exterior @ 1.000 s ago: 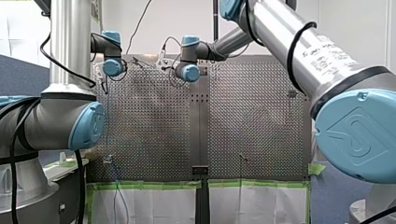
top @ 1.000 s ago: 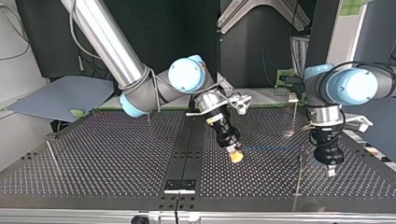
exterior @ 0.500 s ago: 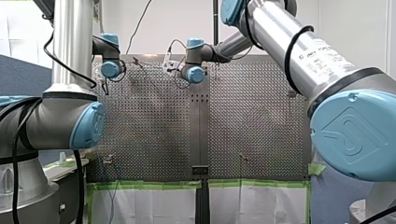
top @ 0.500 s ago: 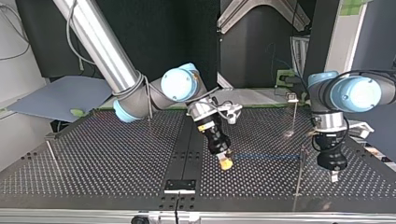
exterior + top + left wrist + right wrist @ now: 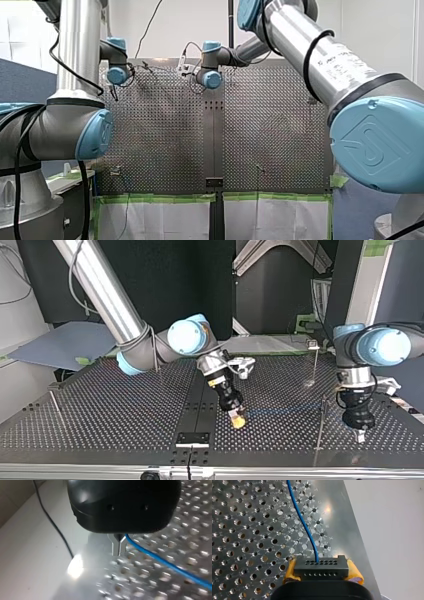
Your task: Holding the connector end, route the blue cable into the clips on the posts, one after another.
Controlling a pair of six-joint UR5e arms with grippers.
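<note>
Right claw [image 5: 238, 421] sits low over the middle of the worktop [image 5: 100, 410] in the top view, yellow pads [image 5: 354, 574] clamped tight on the black connector [image 5: 321, 568]. From there the blue cable [image 5: 285, 411] runs rightward toward a thin post [image 5: 321, 426]. Further right, left claw [image 5: 360, 436] has its metal fingers [image 5: 115, 545] pressed together. The cable comes out right beside them, and I honestly can't tell if it's pinched.

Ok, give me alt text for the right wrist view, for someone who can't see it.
My right gripper clamps a black connector between yellow pads. A blue cable runs from the connector away over the perforated table.
</note>
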